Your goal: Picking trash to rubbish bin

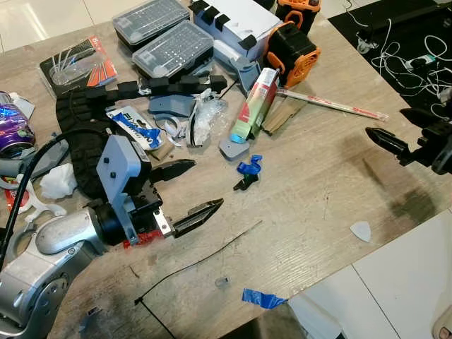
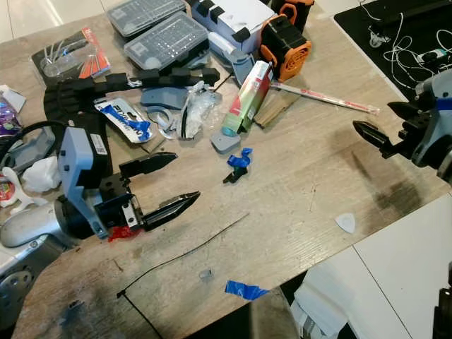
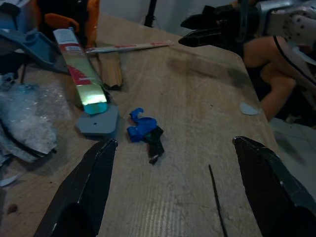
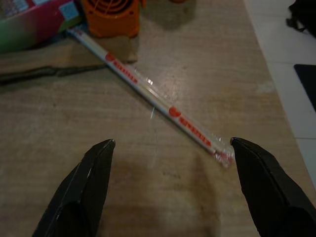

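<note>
Left pincer [image 1: 185, 189], fingers spread, hovers beside a crumpled blue-and-black scrap [image 1: 248, 173] on the wooden table [image 1: 318, 176]

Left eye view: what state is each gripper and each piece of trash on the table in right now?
left gripper: open, holding nothing, above the table.
right gripper: open, holding nothing.
wrapped chopsticks: lying flat, sealed.
blue tape scrap: crumpled, at table edge.
black cable tie: lying loose.

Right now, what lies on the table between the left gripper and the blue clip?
Only bare wooden table lies between the open left gripper and the blue clip, seen in the left eye view.
</note>
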